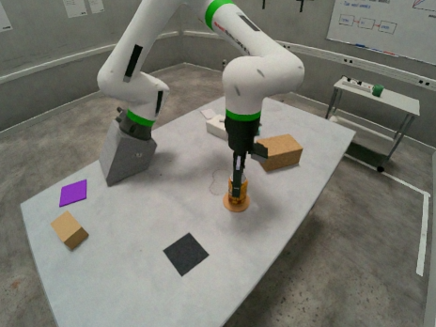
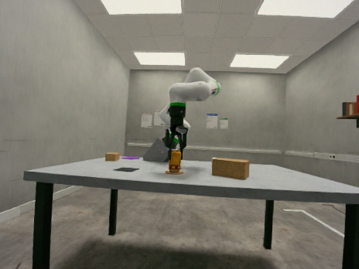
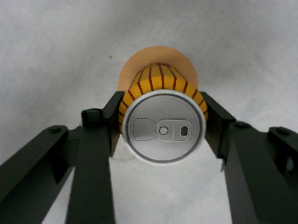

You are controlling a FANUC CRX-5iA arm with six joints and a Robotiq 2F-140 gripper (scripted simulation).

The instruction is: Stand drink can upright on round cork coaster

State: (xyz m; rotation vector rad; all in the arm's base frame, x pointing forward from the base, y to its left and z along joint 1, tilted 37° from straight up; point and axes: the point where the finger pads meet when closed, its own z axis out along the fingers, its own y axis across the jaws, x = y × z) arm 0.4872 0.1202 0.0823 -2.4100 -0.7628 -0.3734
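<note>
The grey table [image 1: 301, 141] carries a cork coaster [image 1: 236, 204], boxes and squares.

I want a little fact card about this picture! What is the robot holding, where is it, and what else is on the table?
holder: gripper, shut on the can
held thing: yellow striped drink can, upright
under the can: round cork coaster, on the table
centring: coaster peeks out more on one side in the wrist view
also on table: big cardboard box, small cardboard box, purple square, dark square
</note>
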